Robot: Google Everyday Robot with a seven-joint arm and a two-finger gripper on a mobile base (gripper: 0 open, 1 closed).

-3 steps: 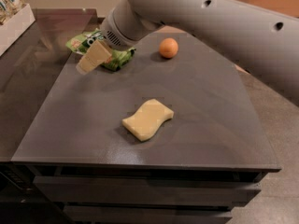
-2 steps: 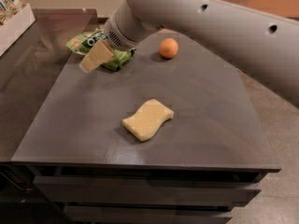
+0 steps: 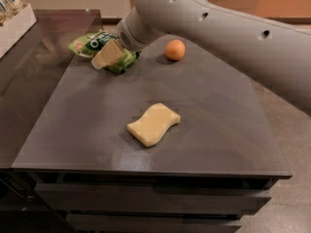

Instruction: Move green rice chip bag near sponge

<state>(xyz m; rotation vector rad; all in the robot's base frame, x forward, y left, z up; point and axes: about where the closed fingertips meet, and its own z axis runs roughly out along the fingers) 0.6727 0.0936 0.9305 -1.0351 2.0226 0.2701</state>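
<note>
The green rice chip bag (image 3: 91,43) lies crumpled at the far left of the dark table (image 3: 87,130). My gripper (image 3: 108,55) is at the bag, its cream end resting over the bag's middle, with the big white arm (image 3: 218,23) reaching in from the upper right. Part of the bag is hidden under the gripper. The pale yellow sponge (image 3: 153,124) lies flat near the middle of the table, well in front of and to the right of the bag.
A round orange fruit (image 3: 175,49) sits at the back of the table, right of the bag. A white box with pale packaged snacks (image 3: 13,18) stands at the far left on the adjoining dark counter. The table's front edge is near the sponge.
My gripper has shifted a little to the right and back, further over the green bag. The bag, sponge and orange have stayed in place.
</note>
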